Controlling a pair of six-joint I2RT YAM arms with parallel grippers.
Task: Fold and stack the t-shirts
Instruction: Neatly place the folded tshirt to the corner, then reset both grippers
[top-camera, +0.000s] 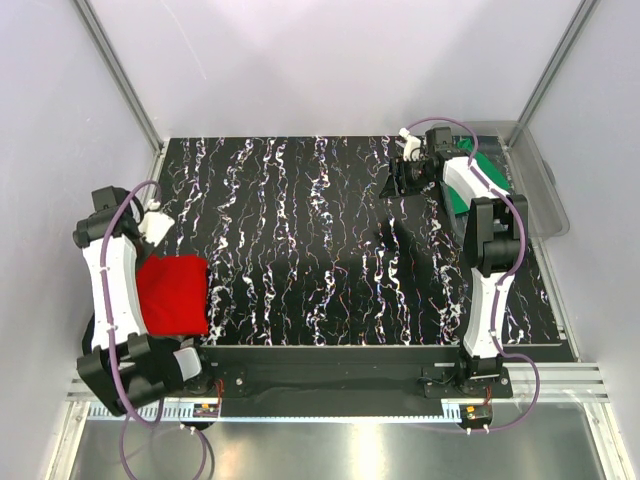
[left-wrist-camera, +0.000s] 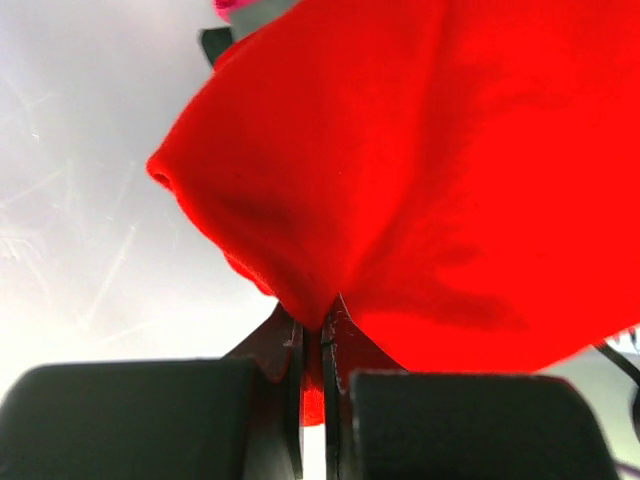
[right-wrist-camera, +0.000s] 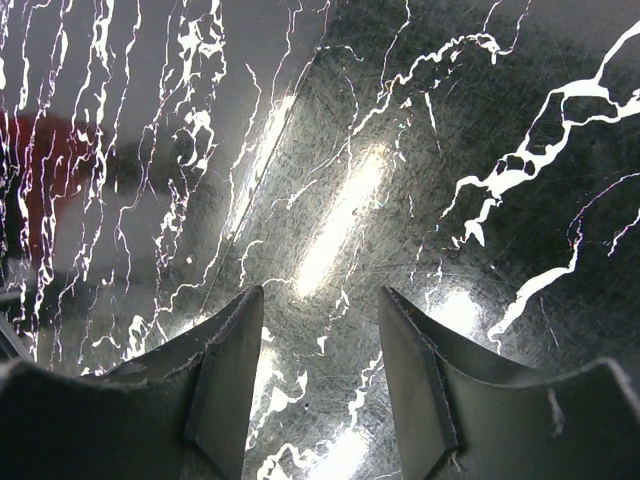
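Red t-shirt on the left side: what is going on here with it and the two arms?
The left end effector is shut on the red t-shirt, pinching a fold of cloth near the left edge of the table. The right end effector is open and empty over the table at the far right. A green t-shirt shows by the clear bin behind that arm, partly hidden.

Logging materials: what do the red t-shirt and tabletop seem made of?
Red t-shirt: soft matte cloth, probably knit; it drapes and puckers where the left gripper pinches it. Tabletop: hard, glossy, black with white marble-like veining; it mirrors lights. Stone or printed laminate, cannot tell.
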